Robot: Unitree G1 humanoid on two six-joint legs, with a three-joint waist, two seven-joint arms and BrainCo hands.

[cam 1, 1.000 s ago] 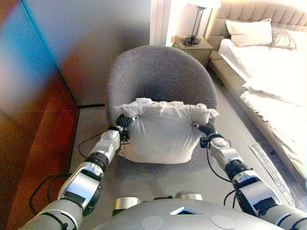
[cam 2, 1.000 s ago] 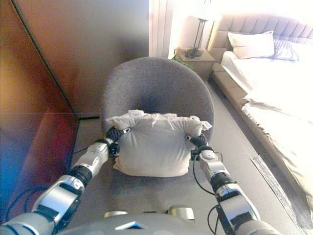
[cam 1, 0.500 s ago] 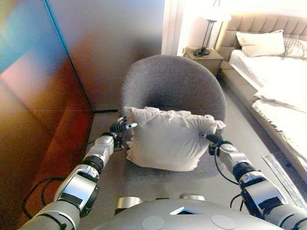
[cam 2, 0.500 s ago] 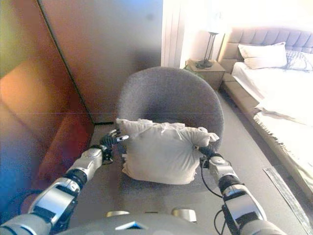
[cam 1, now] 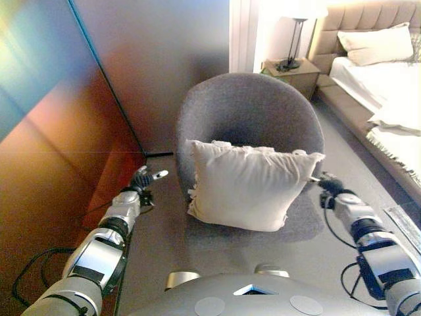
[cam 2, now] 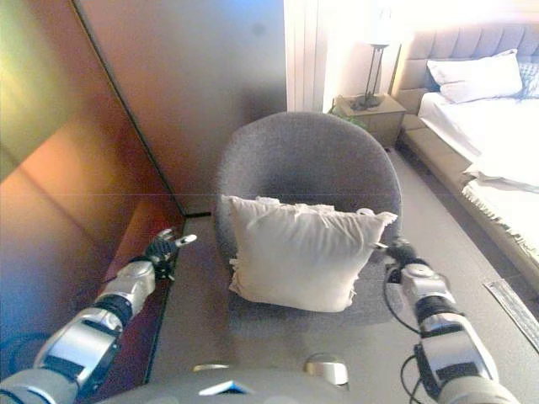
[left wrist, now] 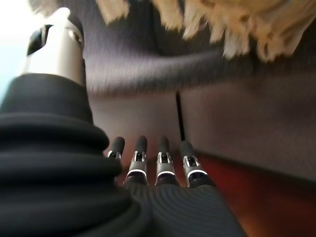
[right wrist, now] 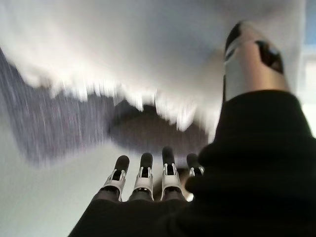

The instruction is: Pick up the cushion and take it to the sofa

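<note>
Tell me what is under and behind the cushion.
The cushion stands on the grey chair's seat, with the curved backrest rising behind it. The seat beneath and the lower backrest are covered.

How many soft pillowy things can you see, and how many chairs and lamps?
Cushions on the chair: 1, the cream cushion
Pillows on the bed: 2, the white pillow and the patterned pillow
Chairs: 1, the grey chair
Lamps: 1, the lamp on the nightstand
Total: 5
</note>
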